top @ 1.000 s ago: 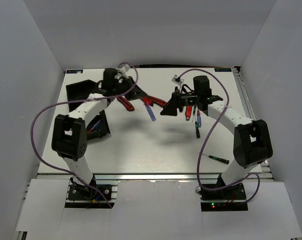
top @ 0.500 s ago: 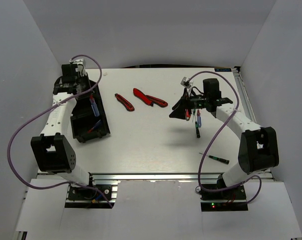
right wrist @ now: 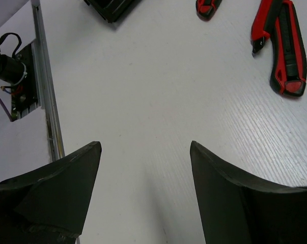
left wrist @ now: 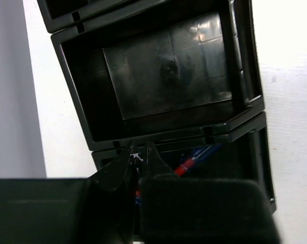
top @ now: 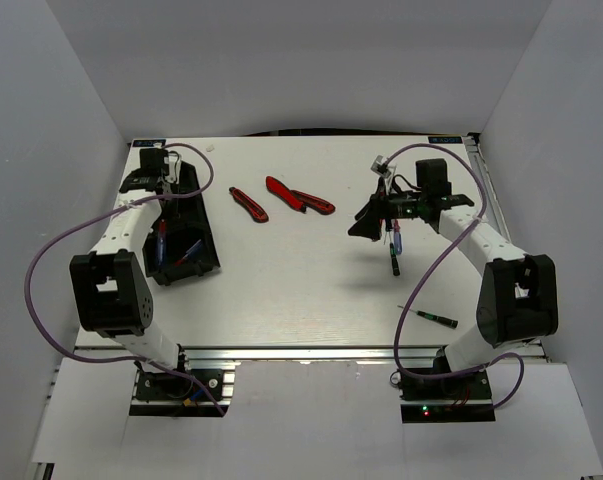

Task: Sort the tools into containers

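Left arm is parked over the bins at the far-left side of the table (top: pixel 301 290). Left gripper (left wrist: pixel 139 148) has its fingers pressed together, and a red-and-blue screwdriver hangs from them. Straight below its tips is the edge where the two bins meet. The far bin (left wrist: pixel 163 71) looks bare inside, just a shiny black floor. The near bin (left wrist: pixel 260 173) has a red-and-blue screwdriver (left wrist: pixel 194 160) lying in it.

Moving right, there's a slim red tool (top: pixel 248 204) lying loose on the table, and just beside it a bigger red tool (top: pixel 299 196) with black on the grips. Neither is touching a bin or a gripper.

Then the right gripper (top: pixel 364 226), fingers spread wide, nothing in them, hanging above bare tabletop. Just right of it sits a little bunch of screwdrivers (top: pixel 394 245). Well apart from those, nearer the right arm's base, a black-and-green screwdriver (top: pixel 431 317) lies by itself.
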Motion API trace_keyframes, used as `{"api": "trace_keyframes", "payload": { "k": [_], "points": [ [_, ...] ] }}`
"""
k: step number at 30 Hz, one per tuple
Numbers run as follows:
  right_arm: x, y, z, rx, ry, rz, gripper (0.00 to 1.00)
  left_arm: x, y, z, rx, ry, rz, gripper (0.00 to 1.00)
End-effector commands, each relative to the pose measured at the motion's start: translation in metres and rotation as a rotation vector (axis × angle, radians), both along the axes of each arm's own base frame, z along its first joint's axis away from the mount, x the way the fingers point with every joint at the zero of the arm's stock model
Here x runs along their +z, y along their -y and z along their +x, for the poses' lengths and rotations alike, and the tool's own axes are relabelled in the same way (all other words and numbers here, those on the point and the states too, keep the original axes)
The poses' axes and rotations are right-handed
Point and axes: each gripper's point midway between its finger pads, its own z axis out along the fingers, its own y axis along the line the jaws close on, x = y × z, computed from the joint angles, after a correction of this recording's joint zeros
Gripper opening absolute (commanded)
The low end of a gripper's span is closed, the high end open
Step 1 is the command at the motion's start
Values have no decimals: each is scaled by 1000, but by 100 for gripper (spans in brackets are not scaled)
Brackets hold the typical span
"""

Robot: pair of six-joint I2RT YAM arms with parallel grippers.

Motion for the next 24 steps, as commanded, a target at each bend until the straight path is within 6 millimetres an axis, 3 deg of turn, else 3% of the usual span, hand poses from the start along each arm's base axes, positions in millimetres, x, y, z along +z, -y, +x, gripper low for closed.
{"api": "trace_keyframes", "payload": {
  "k": [1,4,5,7,12,14,18,19,21,22,24],
  "points": [
    [9,10,8,-20,46,-20,77,13,-8,-1,5,24,48,24],
    [4,23,18,-81,59,-71,77,11,-2,-8,16,24,16,43],
    [-1,30,21,-110,65,-106,78,10,0,-11,15,22,5,56],
    [-4,38,25,-141,66,-142,78,10,3,-17,11,21,-16,64],
    [-20,66,45,-307,74,-296,78,16,18,-21,15,55,-106,66],
    [-30,85,60,-429,75,-383,77,30,24,-18,17,103,-146,66],
    [-48,113,72,-606,24,-499,68,54,50,-12,26,198,-309,66],
    [-52,116,71,-622,6,-508,66,61,66,-8,-8,231,-395,68],
    [-60,118,68,-625,-20,-526,60,71,77,-10,-27,276,-462,76],
    [-61,119,68,-635,-28,-531,56,80,88,-5,-27,321,-533,86],
    [-70,131,69,-692,-35,-588,53,89,94,-8,-42,366,-575,94]
  ]
}}
